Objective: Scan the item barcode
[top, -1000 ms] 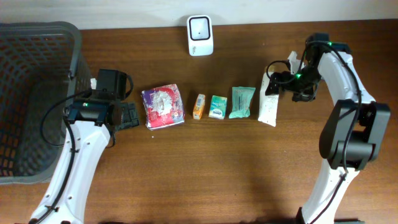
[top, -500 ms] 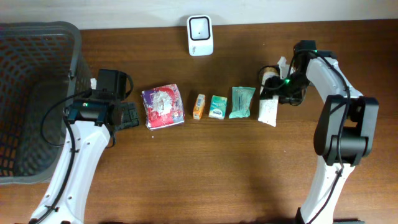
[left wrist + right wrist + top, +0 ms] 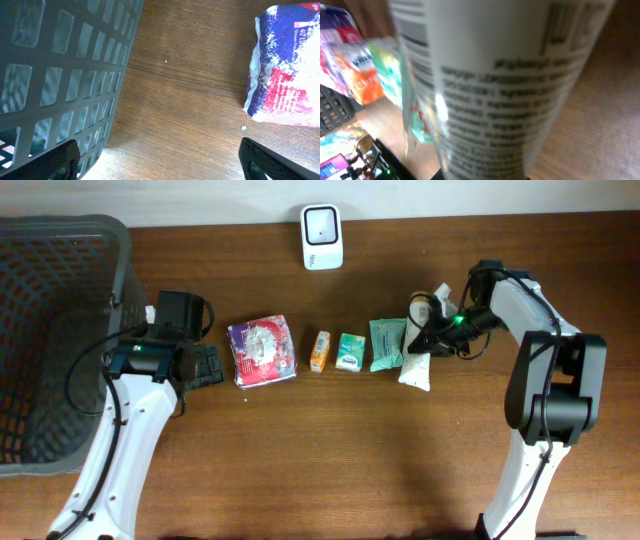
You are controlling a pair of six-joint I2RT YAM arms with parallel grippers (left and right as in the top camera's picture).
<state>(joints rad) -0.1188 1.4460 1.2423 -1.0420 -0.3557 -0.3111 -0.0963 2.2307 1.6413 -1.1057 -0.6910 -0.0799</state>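
My right gripper looks closed on the far end of the white tube, which I take to be the item to scan. The tube lies at the right end of the row, its near end on the table and its side against the teal wipes pack. My left gripper hangs wide and empty between the basket and the purple packet.

As I judge it, the step is securing the tube before carrying it to the scanner, which stands at the far edge, well left of my right hand. To do it well I want a firm grip that doesn't crush the tube. I should lift straight up so it clears the wipes pack without dragging it, then turn the printed face toward the scanner's window. My right wrist view is filled with blurred black print on the tube. I can't make out a barcode there, so I may have to roll it.

The tube is smooth, glossy plastic, seemingly flatter toward its near end, and probably soft and slippery when squeezed. The wipes pack is crinkly film. Left of it sit a small green box and a small orange pack, then the puffy, wrinkled purple packet. The basket is rigid grey plastic mesh. The scanner is a hard white block with rounded corners and a dark window.
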